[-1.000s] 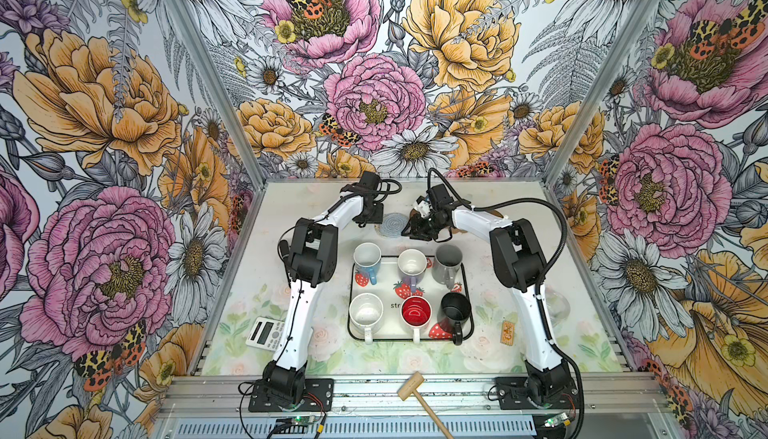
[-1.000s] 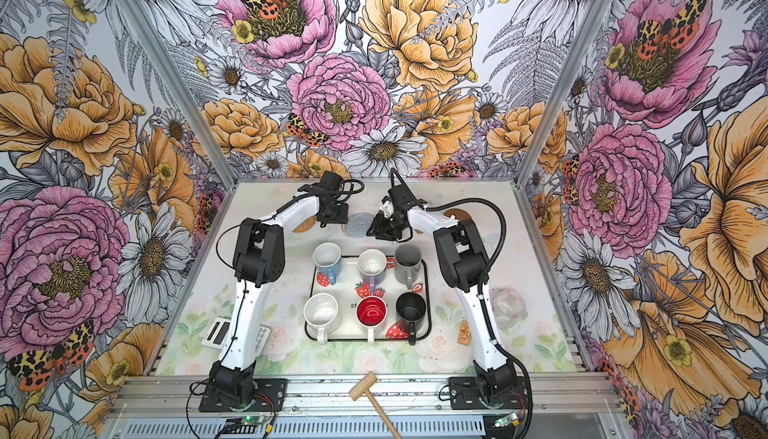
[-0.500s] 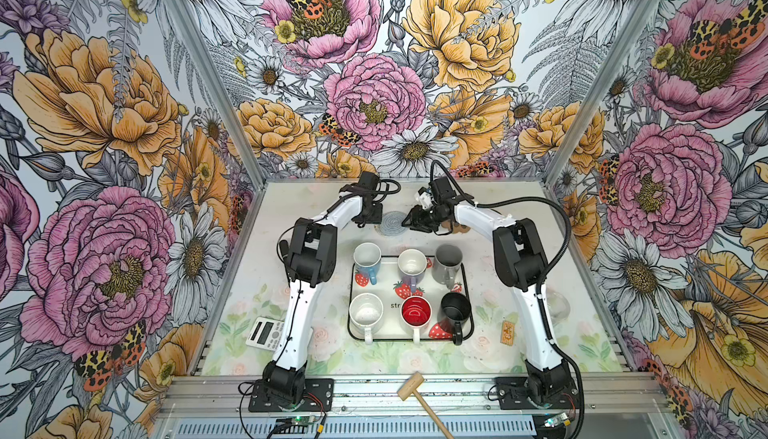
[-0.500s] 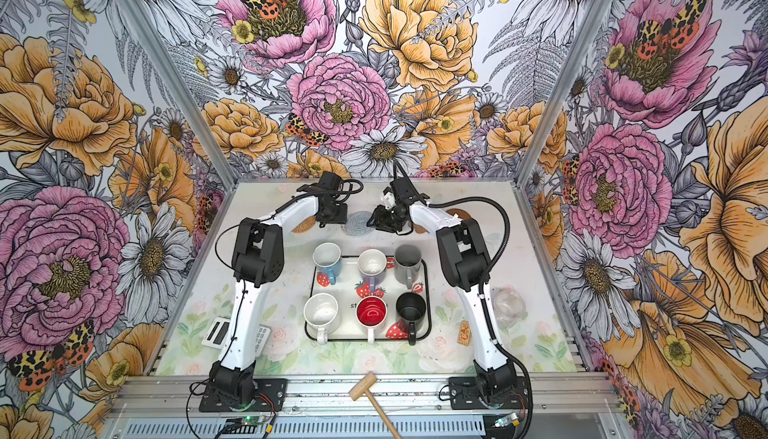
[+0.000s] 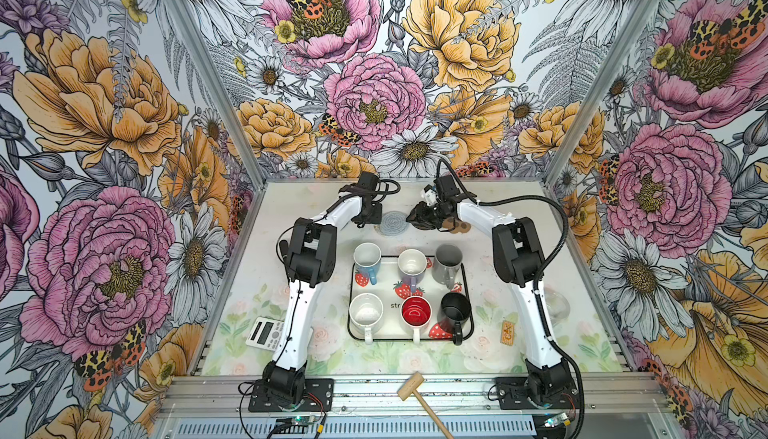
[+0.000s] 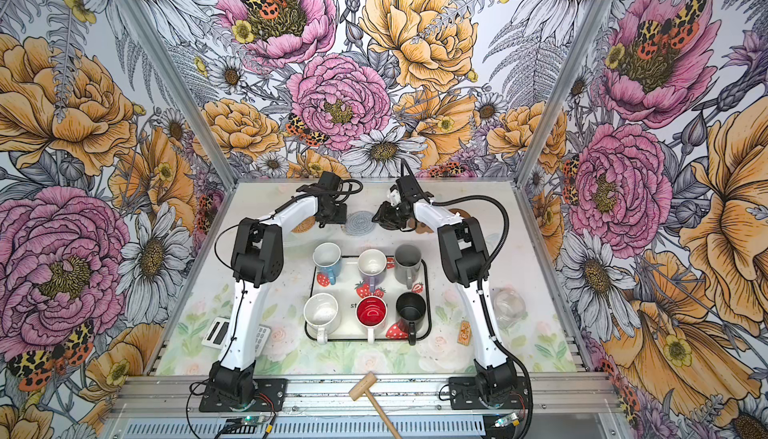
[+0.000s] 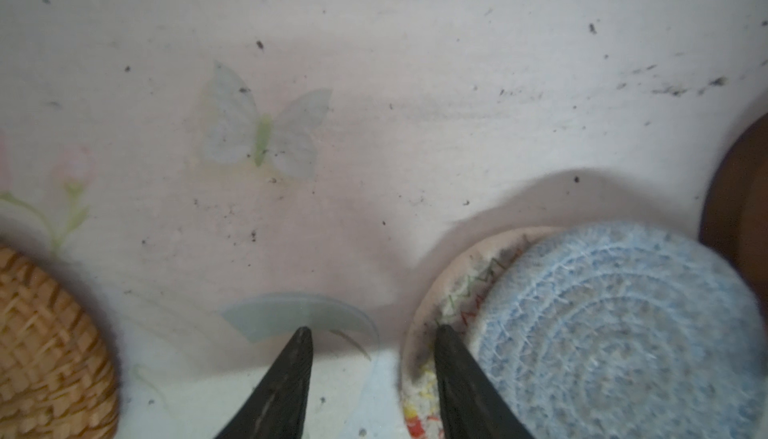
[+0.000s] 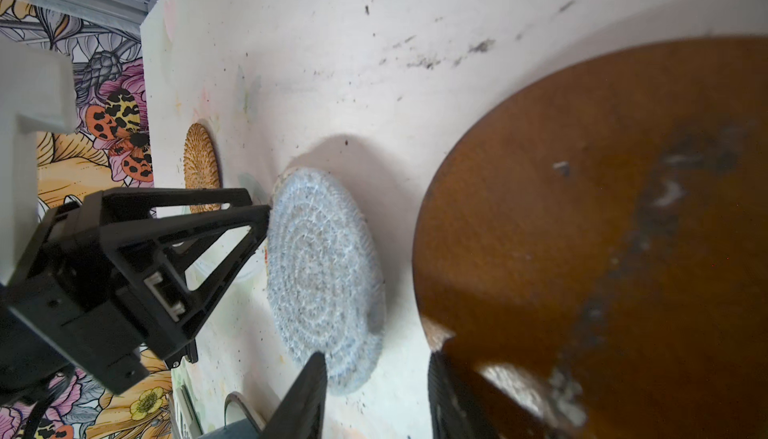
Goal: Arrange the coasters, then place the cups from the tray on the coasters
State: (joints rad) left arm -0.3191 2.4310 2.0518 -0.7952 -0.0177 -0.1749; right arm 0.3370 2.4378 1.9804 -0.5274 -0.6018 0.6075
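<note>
The jaws of my left gripper (image 7: pixel 370 331) stand parted and empty, one fingertip (image 7: pixel 449 349) on the rim of the beige coaster (image 7: pixel 444 283), the other on bare counter (image 7: pixel 415 84). The jaws of my right gripper (image 8: pixel 376 360) are parted too, nothing between them. One finger sits at the edge of a brown disc coaster (image 8: pixel 602 229); whether it bears the disc I cannot tell.

Both grippers work just beyond the tray (image 5: pixel 392 333). It shows only "str" of its word. All six cups sit on it:
- Near row: white (image 5: pixel 365 312), red-lined (image 5: pixel 416 311), black (image 5: pixel 456 310).
- Far row: light blue (image 5: pixel 367 257), lavender (image 5: pixel 411 264), grey (image 5: pixel 448 262).

Left of the tray, the calculator (image 5: pixel 264 332) has a display too small to read.

Beyond the tray, the grey-blue coaster (image 5: pixel 394 223) lies on the beige one, hiding most of it. In a top view the tan woven coaster (image 6: pixel 302 225) is half behind my left arm. The brown coasters (image 5: pixel 459 228) are mostly under my right arm.

Right of the tray, the orange tag (image 5: pixel 508 330) carries print I cannot read.
</note>
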